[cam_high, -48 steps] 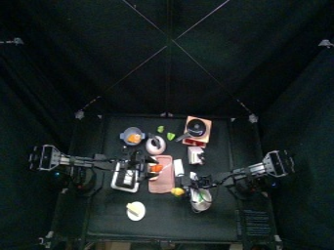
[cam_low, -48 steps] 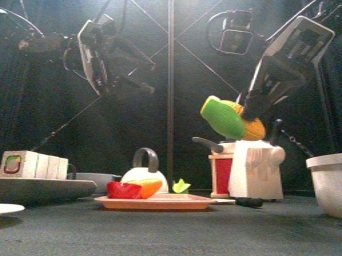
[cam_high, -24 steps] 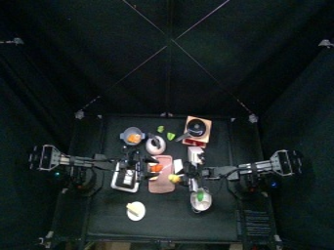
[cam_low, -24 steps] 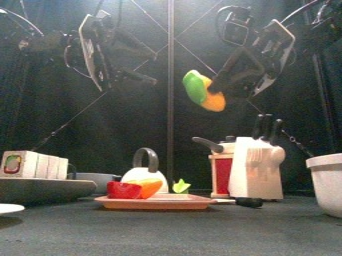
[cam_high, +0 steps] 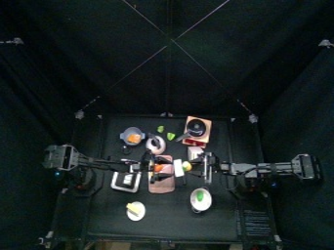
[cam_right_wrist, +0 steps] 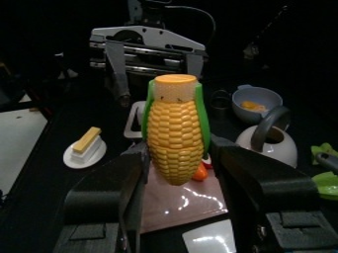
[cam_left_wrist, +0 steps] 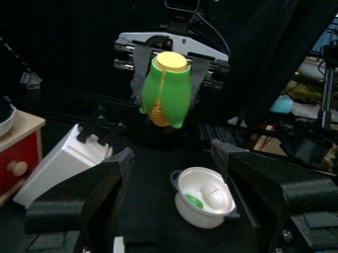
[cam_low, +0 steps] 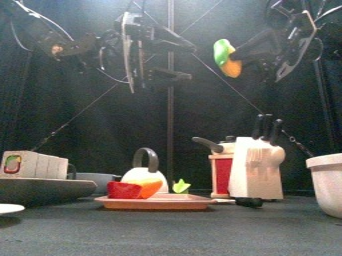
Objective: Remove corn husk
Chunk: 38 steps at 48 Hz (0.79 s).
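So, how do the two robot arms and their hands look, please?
Both arms are black. The left hand shows a grey metal bracket with a black cable looped above it, and two flat black fingers. The right hand looks the same: black frame, grey plate, thin cables behind.

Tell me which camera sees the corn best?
The right wrist view: the corn fills the middle, kernels and green husk clear, held in the right gripper. The left wrist view shows its husk side, farther off. The front view shows it small, held high. From the top it is a speck.

Left tool (cam_low: 134, 50) agape, right tool (cam_low: 238, 60) clamped
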Each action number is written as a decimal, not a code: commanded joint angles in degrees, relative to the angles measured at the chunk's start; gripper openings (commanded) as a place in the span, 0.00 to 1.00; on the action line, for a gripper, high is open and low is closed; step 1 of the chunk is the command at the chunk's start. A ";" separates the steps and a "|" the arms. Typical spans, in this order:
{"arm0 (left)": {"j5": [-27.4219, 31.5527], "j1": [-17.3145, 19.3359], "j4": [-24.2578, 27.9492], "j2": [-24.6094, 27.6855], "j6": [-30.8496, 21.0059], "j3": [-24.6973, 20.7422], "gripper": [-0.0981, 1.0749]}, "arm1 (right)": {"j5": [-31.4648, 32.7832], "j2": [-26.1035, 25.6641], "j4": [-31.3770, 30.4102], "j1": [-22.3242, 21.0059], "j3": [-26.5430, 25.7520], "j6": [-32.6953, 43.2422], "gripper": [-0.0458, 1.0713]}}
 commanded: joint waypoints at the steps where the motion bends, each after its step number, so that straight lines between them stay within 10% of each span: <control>1: -2.11 -0.44 -0.18 2.46 0.88 -4.57 0.92 | -0.70 -2.72 0.00 -0.09 0.35 0.18 0.49; 15: -2.55 -2.90 -6.94 7.82 4.83 -13.89 0.92 | -0.70 -5.98 0.09 0.26 2.20 0.18 0.49; 38: 0.62 -8.26 -34.80 8.61 32.26 -18.46 0.92 | -0.35 -5.89 0.00 -0.09 1.76 0.18 0.49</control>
